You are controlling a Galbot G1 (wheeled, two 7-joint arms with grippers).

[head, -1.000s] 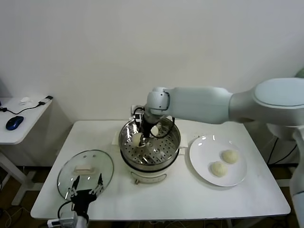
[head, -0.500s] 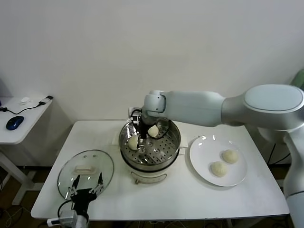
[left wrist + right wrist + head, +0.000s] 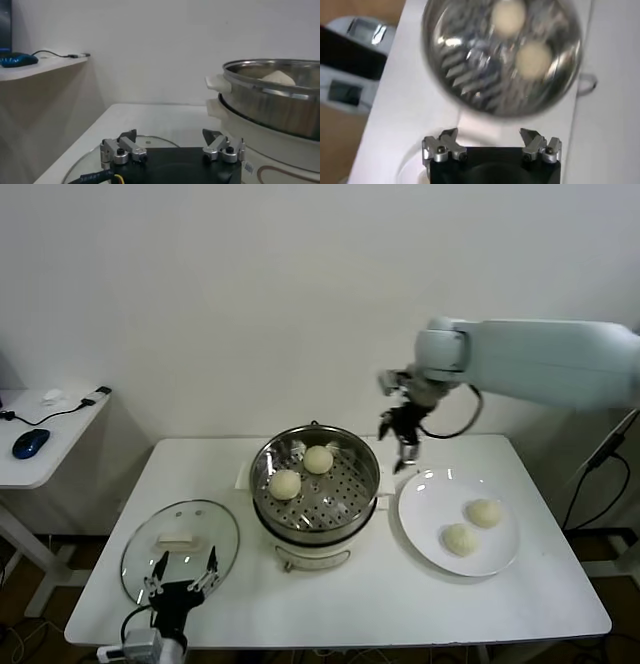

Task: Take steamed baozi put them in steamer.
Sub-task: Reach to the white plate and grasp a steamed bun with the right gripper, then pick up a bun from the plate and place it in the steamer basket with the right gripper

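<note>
The steamer (image 3: 262, 484) stands mid-table, a shiny steel pot on a white base. Two steamed baozi (image 3: 286, 483) (image 3: 318, 459) lie on its perforated tray; the right wrist view shows them too (image 3: 507, 15) (image 3: 533, 59). Two more baozi (image 3: 485, 512) (image 3: 460, 539) rest on the white plate (image 3: 420, 504) to the right. My right gripper (image 3: 403, 446) hangs open and empty in the air between the steamer's far right rim and the plate (image 3: 489, 136). My left gripper (image 3: 181, 577) is parked open at the table's front left, over the glass lid (image 3: 170, 136).
A round glass lid (image 3: 145, 546) with a white handle lies flat at front left. A side table (image 3: 40, 454) with a blue mouse (image 3: 30, 442) and a cable stands off the left edge. The wall is close behind the table.
My right gripper let go of a baozi inside the steamer, then rose out and swung right toward the plate. The pot holds two baozi. The left arm has not moved.
</note>
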